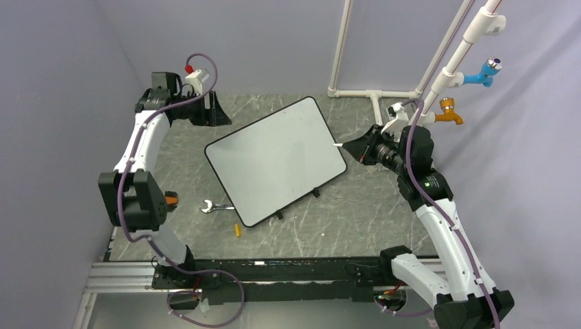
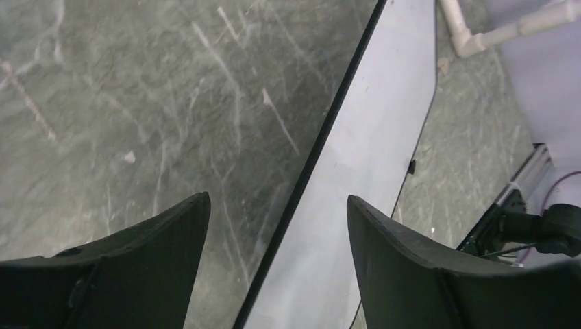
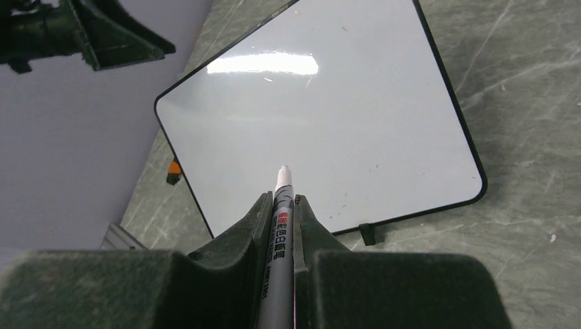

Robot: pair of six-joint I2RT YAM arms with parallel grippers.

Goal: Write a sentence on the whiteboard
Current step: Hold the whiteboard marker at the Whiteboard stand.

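Note:
The whiteboard (image 1: 277, 159) lies tilted on the table, and its face (image 3: 322, 123) is blank; no sentence shows on it. At the board's right edge my right gripper (image 1: 357, 148) is shut on a grey marker (image 3: 281, 236). The marker's pale tip (image 1: 337, 144) points at the board, well above its surface. My left gripper (image 1: 211, 110) hangs open at the back left, past the board's far-left corner. In the left wrist view the open gripper (image 2: 277, 199) has nothing between its fingers, and the board's black rim (image 2: 322, 137) runs below the gap.
A small wrench (image 1: 216, 205) and a yellow cap (image 1: 238, 230) lie on the table in front of the board. A white pipe frame (image 1: 373, 93) stands at the back right, carrying a blue tap (image 1: 486, 71) and an orange tap (image 1: 449, 114).

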